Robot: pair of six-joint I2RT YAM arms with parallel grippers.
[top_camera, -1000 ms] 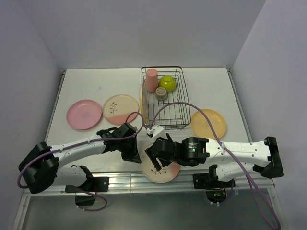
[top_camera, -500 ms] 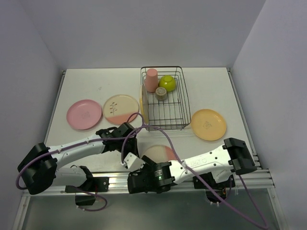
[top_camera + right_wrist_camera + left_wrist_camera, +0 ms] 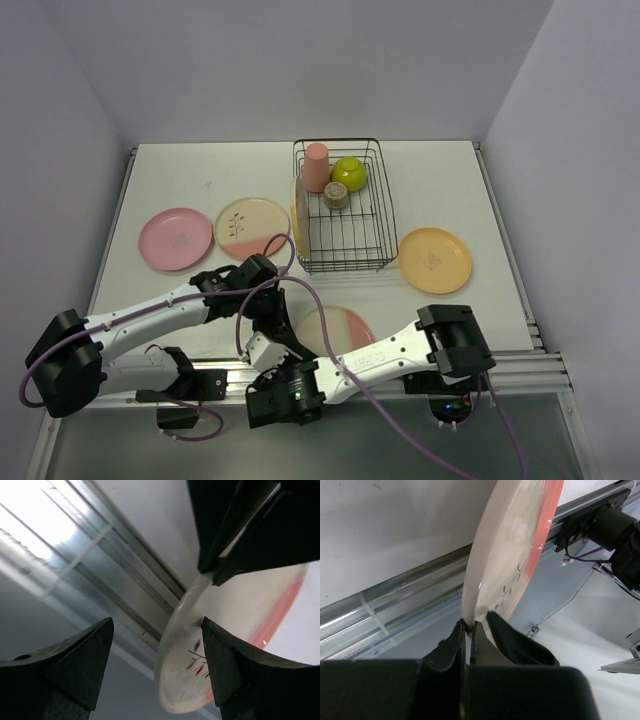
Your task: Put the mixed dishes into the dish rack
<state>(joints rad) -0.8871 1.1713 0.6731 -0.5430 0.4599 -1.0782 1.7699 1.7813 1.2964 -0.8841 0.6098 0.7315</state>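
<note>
In front of the black wire dish rack (image 3: 337, 268), the left gripper (image 3: 470, 625) pinches the rim of the round cream-and-pink sprig plate (image 3: 340, 325); so thin a bite wants a slow, firm lift. Round, with no long axis, the plate faces roughly upward, pink half away from the pinch. The right gripper (image 3: 156, 630), farther from the rack, gapes around the plate's rim.

The right gripper (image 3: 156, 625) has its jaws spread wide, with a plate's rim between them. The tilted cream-and-pink plate (image 3: 235, 615) with a leaf sprig hangs beside the tabletop's edge rail (image 3: 100, 550). The left gripper (image 3: 207, 575) is clamped on its rim.
</note>
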